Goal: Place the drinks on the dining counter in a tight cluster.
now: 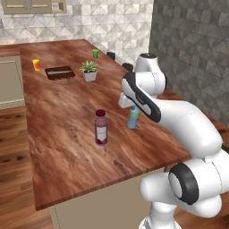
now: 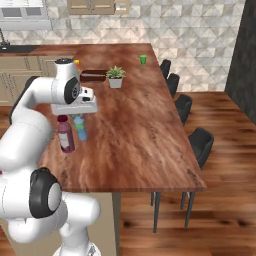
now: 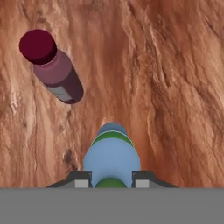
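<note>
My gripper (image 3: 111, 180) is shut on the small light-blue bottle (image 3: 111, 159) with the green cap, one fingertip on either side of its top. In the base views the gripper (image 1: 133, 108) (image 2: 80, 116) holds this bottle (image 1: 133, 120) (image 2: 81, 130) upright at the surface of the dining counter (image 1: 67, 143) (image 2: 145, 140), well away from its right edge. The stout purple-capped bottle (image 1: 101, 127) (image 2: 65, 134) (image 3: 54, 68) stands upright on the wood a short way to the left of it, not touching. Whether the light-blue bottle rests on the counter or hangs just above it, I cannot tell.
Farther back on the counter stand a potted plant (image 1: 89, 70) (image 2: 115, 76), a dark inset tray (image 1: 59, 72) (image 2: 92, 75), a small orange cup (image 1: 36, 64) and a small green cup (image 1: 95, 53) (image 2: 143, 59). Dark chairs (image 2: 182, 105) line the counter's right side.
</note>
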### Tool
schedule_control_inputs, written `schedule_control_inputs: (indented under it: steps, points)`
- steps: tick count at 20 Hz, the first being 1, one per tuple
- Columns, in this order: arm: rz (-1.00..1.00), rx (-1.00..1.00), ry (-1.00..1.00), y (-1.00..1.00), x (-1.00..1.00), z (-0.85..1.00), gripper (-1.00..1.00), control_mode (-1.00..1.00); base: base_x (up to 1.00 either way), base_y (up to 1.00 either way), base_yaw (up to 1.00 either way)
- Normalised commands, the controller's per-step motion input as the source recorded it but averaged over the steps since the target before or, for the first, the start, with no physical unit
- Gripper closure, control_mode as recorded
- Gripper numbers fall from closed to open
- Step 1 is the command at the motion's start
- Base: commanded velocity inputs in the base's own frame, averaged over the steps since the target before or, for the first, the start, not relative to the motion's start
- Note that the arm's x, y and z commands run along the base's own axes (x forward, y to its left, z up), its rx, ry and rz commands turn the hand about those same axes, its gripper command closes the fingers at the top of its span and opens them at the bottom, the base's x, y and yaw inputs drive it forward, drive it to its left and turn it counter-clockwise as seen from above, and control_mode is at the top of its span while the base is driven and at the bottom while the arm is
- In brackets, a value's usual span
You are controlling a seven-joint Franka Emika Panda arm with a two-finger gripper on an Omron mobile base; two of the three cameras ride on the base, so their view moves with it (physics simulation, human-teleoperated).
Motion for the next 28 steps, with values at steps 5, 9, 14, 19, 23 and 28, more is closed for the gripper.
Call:
schedule_control_inputs:
  steps: [5,9,14,19,23,28]
  points:
    - [0.16,0.00,0.02,0.00,0.25,-0.20,1.00,-1.00,0.00,0.00,0.00]
    - [0.24,0.00,0.04,0.00,0.07,-0.11,1.00,-1.00,0.00,0.00,0.00]
    - [0.22,0.00,0.00,0.00,0.06,-0.02,1.00,-1.00,0.00,0.00,0.00]
    - [0.20,-0.05,0.00,0.00,0.32,0.00,1.00,-1.00,0.00,0.00,0.00]
    - [0.25,0.00,0.00,0.00,0.33,-0.14,1.00,-1.00,0.00,0.00,0.00]
    - [0.24,0.00,0.01,0.00,0.29,-0.16,1.00,-1.00,0.00,0.00,0.00]
